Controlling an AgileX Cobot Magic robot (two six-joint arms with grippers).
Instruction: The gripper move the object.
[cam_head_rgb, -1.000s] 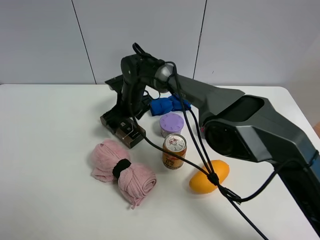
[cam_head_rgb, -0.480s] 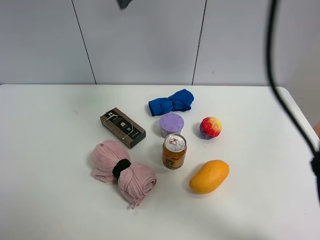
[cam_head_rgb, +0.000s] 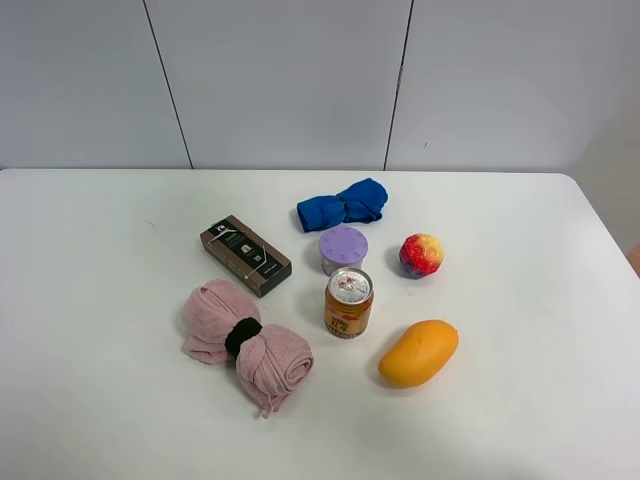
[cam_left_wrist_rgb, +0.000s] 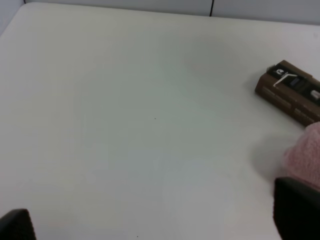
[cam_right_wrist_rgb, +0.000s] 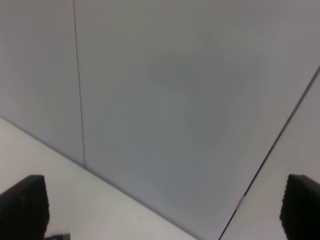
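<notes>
Where the white surface (cam_head_rgb: 100, 300) meets the grey panelled wall (cam_head_rgb: 280, 80) at its far edge, a wide bare stretch is left on the far and left sides of the box (cam_head_rgb: 245, 256). The box lies flat, left of centre, and is turned diagonally, with one end far-left and the other near-right. A pink rolled towel (cam_head_rgb: 245, 340), bound with a black band, lies just near of its near-right end; they look apart, though the gap is narrow. To the right, a purple lidded tub (cam_head_rgb: 343, 249) stands near the box with a gap between them.

The box is seen as a long, flat, dark-brown rectangle with sharp edges and small white print on top. Its sides are a lighter brown.

A crumpled blue cloth (cam_head_rgb: 342, 204) lies beyond the tub. An orange-gold can (cam_head_rgb: 348, 302) stands upright just near of the tub. A smooth orange mango (cam_head_rgb: 419, 352) lies near-right of the can, and a red and yellow ball (cam_head_rgb: 421, 254) sits right of the tub. The surface's rounded far-right corner is visible well beyond the ball.

In the left wrist view, the left gripper (cam_left_wrist_rgb: 155, 222) is held over bare surface with its jaws spread wide and nothing between them; the box (cam_left_wrist_rgb: 292, 92) and a piece of the towel (cam_left_wrist_rgb: 305, 155) are seen off to one side. The right gripper (cam_right_wrist_rgb: 162, 207) is pointed at the wall (cam_right_wrist_rgb: 175, 100), its jaws likewise wide apart and holding nothing.
</notes>
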